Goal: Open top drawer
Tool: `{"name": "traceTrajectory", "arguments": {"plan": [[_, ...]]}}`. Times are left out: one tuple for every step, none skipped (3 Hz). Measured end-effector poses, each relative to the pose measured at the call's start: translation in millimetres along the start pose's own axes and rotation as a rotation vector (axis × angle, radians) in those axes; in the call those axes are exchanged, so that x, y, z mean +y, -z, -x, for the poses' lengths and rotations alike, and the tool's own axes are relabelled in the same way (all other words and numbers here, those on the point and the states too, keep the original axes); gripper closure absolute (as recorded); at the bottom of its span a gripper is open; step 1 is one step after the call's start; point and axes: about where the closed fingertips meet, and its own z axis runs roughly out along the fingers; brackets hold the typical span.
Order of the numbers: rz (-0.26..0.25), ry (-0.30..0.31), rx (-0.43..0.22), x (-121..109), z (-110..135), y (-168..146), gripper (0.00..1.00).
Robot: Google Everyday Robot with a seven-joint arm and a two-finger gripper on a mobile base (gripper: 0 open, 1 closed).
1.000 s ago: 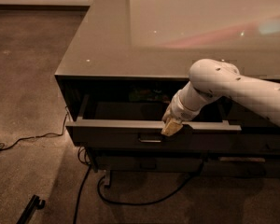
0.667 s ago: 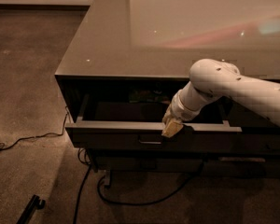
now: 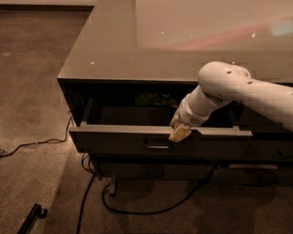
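- Grey-brown drawer [image 3: 117,143] sits at the top of the cabinet [image 3: 112,57] front, just under its glossy top, and is pulled partly out; a dark gap shows behind its front.
- Gripper [image 3: 180,132] rests at the upper edge of the drawer front, right of and above the handle [image 3: 157,145], at the tip of the white arm [image 3: 254,94] that comes in from the right. Whether it is clamped on the edge or spread I cannot tell.
- Against a second ago, nothing much has shifted: the drawer is no further out and the gripper is on the same spot. I judge the pull paused or finished, with the task largely done.
- The drawer's long axis runs left to right along the cabinet front. Its face points toward the camera and the floor [image 3: 34,106], which is the way it slides.
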Motion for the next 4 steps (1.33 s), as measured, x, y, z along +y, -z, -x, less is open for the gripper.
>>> {"name": "traceTrajectory", "arguments": {"plan": [[0.0,0.0,0.0,0.0,0.0,0.0,0.12],[0.0,0.0,0.0,0.0,0.0,0.0,0.0],[0.0,0.0,0.0,0.0,0.0,-0.1,0.0],[-0.006,0.01,-0.004,6.2,-2.5,-0.9,0.0]]}}
